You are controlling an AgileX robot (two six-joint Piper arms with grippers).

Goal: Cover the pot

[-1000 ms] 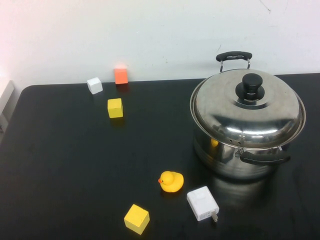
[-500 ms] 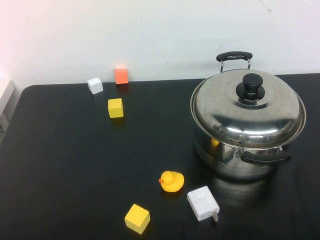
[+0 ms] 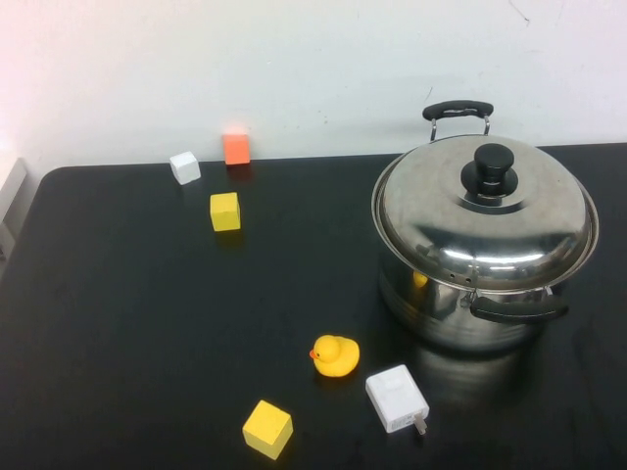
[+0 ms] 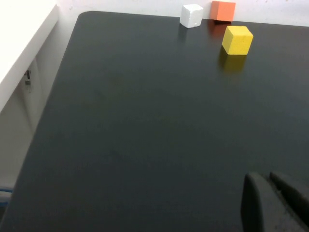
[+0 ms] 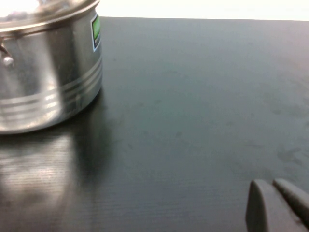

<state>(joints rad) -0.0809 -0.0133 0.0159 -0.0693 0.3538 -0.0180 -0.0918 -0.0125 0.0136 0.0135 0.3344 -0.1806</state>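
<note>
The large shiny steel pot (image 3: 460,313) stands at the right of the black table, with black loop handles front and back. A domed steel lid (image 3: 485,220) with a black knob (image 3: 489,168) rests on it, slightly tilted. The pot's side also shows in the right wrist view (image 5: 48,77). My left gripper (image 4: 268,186) is shut and empty over the bare table at the left, far from the pot. My right gripper (image 5: 270,188) is shut and empty, low over the table beside the pot. Neither arm shows in the high view.
A yellow duck (image 3: 335,355), a white charger (image 3: 397,399) and a yellow cube (image 3: 267,429) lie in front of the pot. A white cube (image 3: 184,167), an orange cube (image 3: 235,148) and a yellow cube (image 3: 224,211) sit at the back left.
</note>
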